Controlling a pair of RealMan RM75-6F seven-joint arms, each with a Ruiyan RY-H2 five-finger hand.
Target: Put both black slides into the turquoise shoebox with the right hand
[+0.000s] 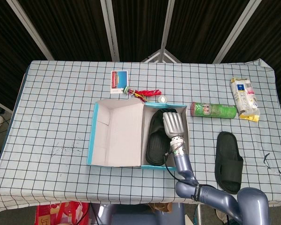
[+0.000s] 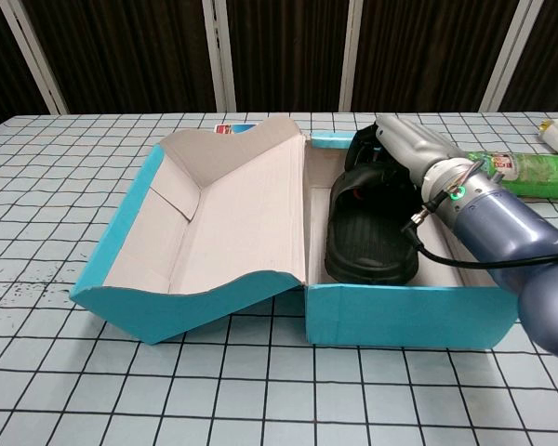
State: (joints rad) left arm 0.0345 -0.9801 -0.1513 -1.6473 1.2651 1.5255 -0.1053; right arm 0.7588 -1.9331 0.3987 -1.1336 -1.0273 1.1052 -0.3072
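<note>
The turquoise shoebox [image 1: 96, 136] stood open near the middle of the checked surface [image 1: 56, 108], its pale lid folded out toward the left of the frame. One black slide [image 1: 155, 138] was in the box's right-hand compartment, sole down, its strap toward the far end. In the chest view the same slide [image 2: 370, 237] filled most of that compartment, between the lid's fold and the box's right wall.

The right hand [image 1: 173, 124] was over the far right part of the box, at the slide's strap end, with the forearm running down toward the bottom of the frame. In the chest view the right hand [image 2: 411, 149] reached in from the right edge, its fingers [image 2: 391, 130] curled down at the slide's strap end; whether they touched the slide's strap could not be told.

The second black slide [image 1: 228, 161] lay on the surface well to the right of the box, in the lower right of the head view, apart from the hand.

Beyond the box's right end lay a green can [image 1: 214, 110] on its side, and further right a yellow-edged packet [image 1: 245, 98]. A small card [image 1: 119, 81] and a red-and-white trinket [image 1: 147, 94] sat just behind the box.
</note>
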